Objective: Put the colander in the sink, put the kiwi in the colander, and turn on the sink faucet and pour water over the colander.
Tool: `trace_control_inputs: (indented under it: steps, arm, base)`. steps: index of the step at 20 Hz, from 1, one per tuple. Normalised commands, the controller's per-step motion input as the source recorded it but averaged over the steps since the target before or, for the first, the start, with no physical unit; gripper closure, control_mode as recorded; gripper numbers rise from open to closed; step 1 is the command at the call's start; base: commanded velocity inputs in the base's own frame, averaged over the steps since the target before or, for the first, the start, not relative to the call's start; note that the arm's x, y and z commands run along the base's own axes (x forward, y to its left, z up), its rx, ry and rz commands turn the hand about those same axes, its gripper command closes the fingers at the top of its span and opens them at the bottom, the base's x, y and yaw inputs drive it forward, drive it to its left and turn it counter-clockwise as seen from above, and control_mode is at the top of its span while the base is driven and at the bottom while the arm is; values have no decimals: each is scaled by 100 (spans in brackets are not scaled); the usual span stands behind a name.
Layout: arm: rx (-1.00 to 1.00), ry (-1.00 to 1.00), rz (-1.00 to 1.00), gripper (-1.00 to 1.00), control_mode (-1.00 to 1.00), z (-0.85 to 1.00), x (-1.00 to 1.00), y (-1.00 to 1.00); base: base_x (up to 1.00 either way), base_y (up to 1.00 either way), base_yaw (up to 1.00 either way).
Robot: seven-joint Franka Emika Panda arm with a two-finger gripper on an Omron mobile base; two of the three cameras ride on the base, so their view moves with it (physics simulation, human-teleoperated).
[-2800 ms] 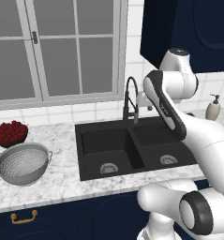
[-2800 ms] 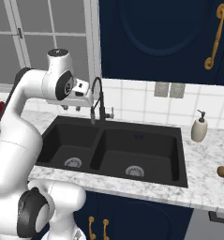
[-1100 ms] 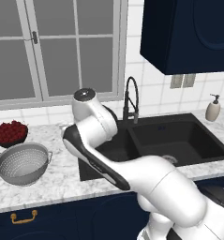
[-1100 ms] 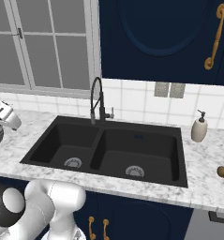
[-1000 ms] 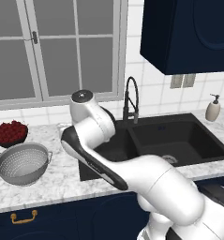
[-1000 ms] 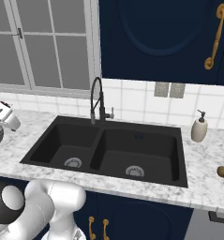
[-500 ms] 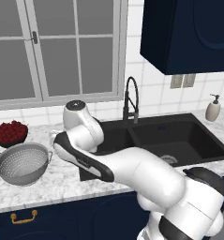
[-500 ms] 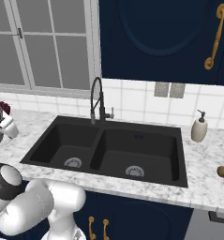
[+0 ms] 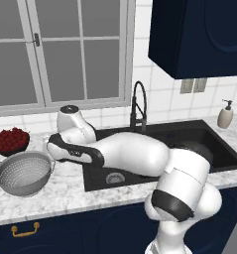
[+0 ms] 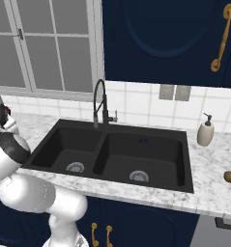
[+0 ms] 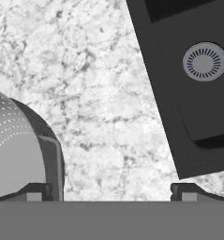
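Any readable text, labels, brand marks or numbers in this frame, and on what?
None: no words, numbers or signs can be read.
Beige soap dispenser: plain, no label shows.
Round silver perforated colander: no marking.
Tall black gooseneck faucet and black double-basin sink: no brand mark visible.

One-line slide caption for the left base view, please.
Arm stretched left over the marble counter toward the empty colander beside the berry bowl; black sink and faucet behind.
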Motion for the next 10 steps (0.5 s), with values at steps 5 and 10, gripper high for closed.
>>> trace_control_inputs:
  steps: [5, 10]
  arm:
    - [0, 17, 0, -100, -100, -17, 33, 62]
    - [0, 16, 0, -100, -100, -32, 23, 60]
  base:
    - [0, 0, 0]
    - [0, 0, 0]
